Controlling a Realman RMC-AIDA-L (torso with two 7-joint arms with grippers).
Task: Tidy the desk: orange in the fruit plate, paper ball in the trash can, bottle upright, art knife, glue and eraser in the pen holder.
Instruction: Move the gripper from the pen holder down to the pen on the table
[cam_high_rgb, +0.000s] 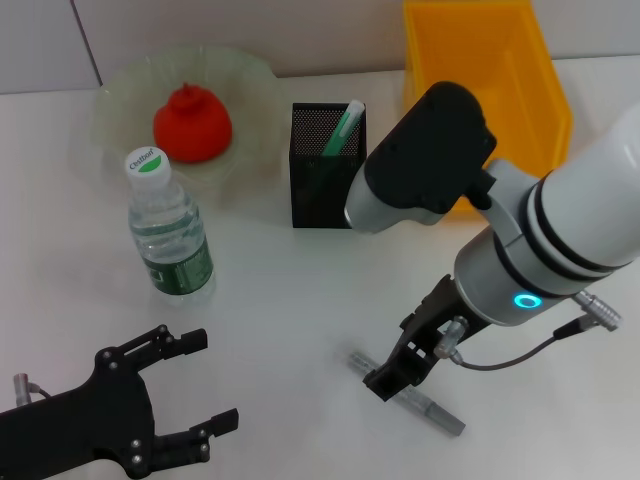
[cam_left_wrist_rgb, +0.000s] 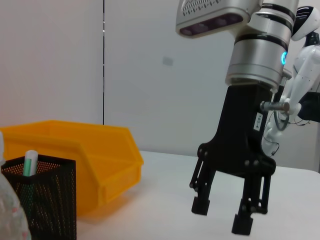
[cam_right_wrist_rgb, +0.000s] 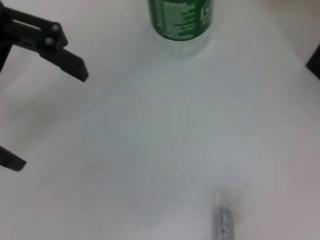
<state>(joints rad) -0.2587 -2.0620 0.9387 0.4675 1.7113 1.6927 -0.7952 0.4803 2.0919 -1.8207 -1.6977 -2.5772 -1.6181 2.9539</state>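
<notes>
Grey art knife (cam_high_rgb: 408, 393): lies flat on white desk (cam_high_rgb: 290, 310), near front right; thin metallic bar, one end seen in right wrist view (cam_right_wrist_rgb: 223, 223).
Right gripper (cam_high_rgb: 395, 372): directly over knife's middle, fingers spread apart either side, pointing down; nothing grasped; left wrist view shows tips several cm above desk (cam_left_wrist_rgb: 222, 216).
Left gripper (cam_high_rgb: 205, 385): front left, low over desk, fingers wide apart, empty; near bottle.
Water bottle (cam_high_rgb: 168, 228): upright, green label, white cap, left of centre.
Pen holder (cam_high_rgb: 326, 165): black mesh, back centre, green glue stick (cam_high_rgb: 343, 128) standing inside.
Fruit plate (cam_high_rgb: 120, 100): clear glass, back left, red-orange fruit (cam_high_rgb: 192, 122) in it.
Trash can (cam_high_rgb: 485, 70): yellow bin, back right, partly behind right arm.
</notes>
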